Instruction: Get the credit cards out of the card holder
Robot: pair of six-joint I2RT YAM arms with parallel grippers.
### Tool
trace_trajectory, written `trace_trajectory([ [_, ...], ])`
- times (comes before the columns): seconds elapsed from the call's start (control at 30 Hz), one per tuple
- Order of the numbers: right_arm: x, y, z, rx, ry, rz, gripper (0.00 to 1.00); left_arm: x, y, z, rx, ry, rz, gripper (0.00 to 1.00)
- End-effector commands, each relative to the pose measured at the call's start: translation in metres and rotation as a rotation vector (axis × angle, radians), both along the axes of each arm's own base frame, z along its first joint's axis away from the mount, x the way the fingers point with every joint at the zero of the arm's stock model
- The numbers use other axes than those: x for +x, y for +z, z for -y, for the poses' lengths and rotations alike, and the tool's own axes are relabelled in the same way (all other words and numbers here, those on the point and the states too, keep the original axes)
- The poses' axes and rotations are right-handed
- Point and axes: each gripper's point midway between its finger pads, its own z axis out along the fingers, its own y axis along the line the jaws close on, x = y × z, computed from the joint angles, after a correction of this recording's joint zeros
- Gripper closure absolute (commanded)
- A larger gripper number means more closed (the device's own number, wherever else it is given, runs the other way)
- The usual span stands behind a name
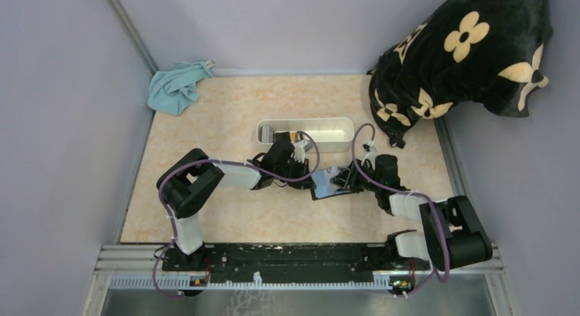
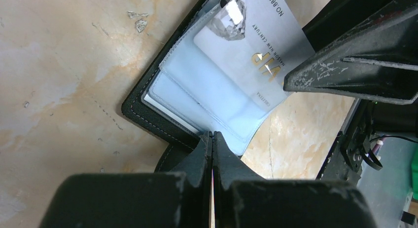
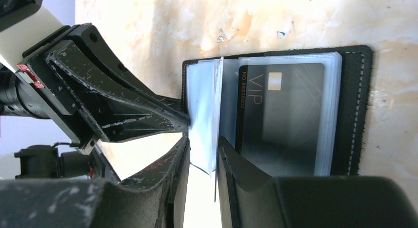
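Our left pincer [image 2: 212, 135] pinches the wallet [image 2: 148, 117]; the right pincer [image 3: 203, 144], spread, straddles a raised sleeve [image 3: 202, 99]. We risk pulling the sleeve, not a card [image 3: 281, 119].

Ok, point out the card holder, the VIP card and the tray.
card holder [image 3: 356, 114], right wrist view, black right border.
VIP card [image 3: 283, 124], right wrist view, dark face.
tray [image 1: 335, 143], top view, near wall.

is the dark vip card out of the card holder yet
No, the dark VIP card sits inside a clear sleeve of the open card holder.
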Motion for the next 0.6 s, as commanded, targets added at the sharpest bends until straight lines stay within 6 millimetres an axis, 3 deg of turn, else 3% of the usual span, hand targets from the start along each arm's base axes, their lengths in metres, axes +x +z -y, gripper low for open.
trace_trajectory([
  [0.0,0.012,0.007,0.012,-0.043,-0.068,0.059,0.75,-0.007,-0.036,-0.023,0.112,0.028,-0.049,1.00],
  [0.17,0.015,0.007,0.021,-0.077,-0.118,0.056,0.77,-0.007,-0.035,-0.023,0.111,0.027,-0.047,1.00],
  [0.33,0.014,0.007,0.025,-0.100,-0.129,0.057,1.00,-0.007,-0.033,-0.023,0.104,0.028,-0.045,1.00],
  [0.57,0.014,0.011,0.028,-0.108,-0.149,0.071,1.00,-0.006,-0.027,-0.023,0.095,0.030,-0.036,1.00],
])
